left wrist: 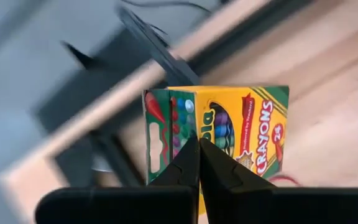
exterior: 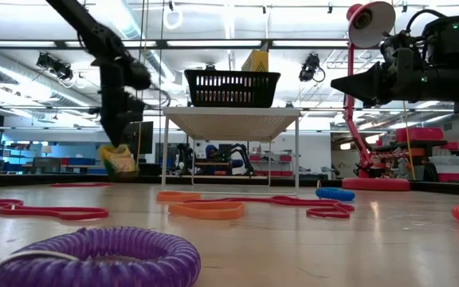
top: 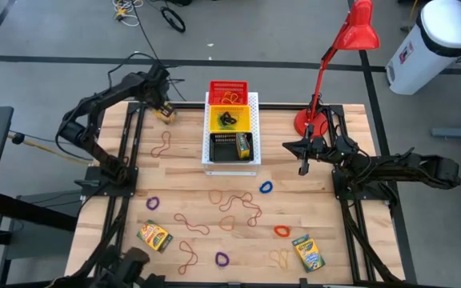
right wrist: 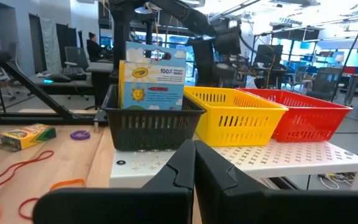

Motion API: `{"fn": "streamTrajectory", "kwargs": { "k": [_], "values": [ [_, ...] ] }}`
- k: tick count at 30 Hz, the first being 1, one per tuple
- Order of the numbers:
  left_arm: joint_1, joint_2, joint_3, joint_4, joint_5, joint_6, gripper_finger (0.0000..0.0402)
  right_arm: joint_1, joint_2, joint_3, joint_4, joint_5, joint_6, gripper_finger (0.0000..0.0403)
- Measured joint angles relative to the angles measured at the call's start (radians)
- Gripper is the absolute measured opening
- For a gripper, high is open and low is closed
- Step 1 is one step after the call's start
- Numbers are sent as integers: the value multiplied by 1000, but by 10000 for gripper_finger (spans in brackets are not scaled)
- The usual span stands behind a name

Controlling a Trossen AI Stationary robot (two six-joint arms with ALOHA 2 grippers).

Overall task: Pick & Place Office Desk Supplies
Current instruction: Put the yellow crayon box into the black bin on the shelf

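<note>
Overhead, the left hand [top: 164,113] is clamping a crayon box [top: 167,114] at the surface's [top: 190,180] far left edge, while the right hand [top: 302,167], shut and empty, is hanging right of the black basket [top: 232,148]. Low down, that box [exterior: 119,161] is dangling just above the wood. At the left wrist, pinched-together fingers [left wrist: 185,165] are gripping the box's [left wrist: 229,124] lower edge.

Crayon box [left wrist: 229,134] partly hidden; background seemingly blurred.

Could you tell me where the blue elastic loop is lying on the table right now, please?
In the high view the blue elastic loop lies flat on the table's right half, just in front of the white perforated board and below the idle right gripper.
</note>
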Motion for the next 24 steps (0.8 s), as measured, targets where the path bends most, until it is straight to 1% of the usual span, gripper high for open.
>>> {"fn": "streamTrajectory", "kwargs": {
  "k": [2,4,9,13,15,22,24],
  "values": [
    [-46,-13,3,3,-95,12,4,0,0,0,0,0,0,7],
    [-95,-16,3,6,-167,19,4,0,0,0,0,0,0,7],
    [-200,-15,3,14,-279,29,4,0,0,0,0,0,0,7],
    [-268,-15,3,29,-400,32,4,0,0,0,0,0,0,7],
    [-288,-15,3,29,-428,23,5,0,0,0,0,-3,0,7],
    [-339,-14,3,28,-434,-21,5,0,0,0,0,-3,0,7],
    [-361,-14,3,16,-451,-22,4,0,0,0,0,-2,0,7]
  ]
}}
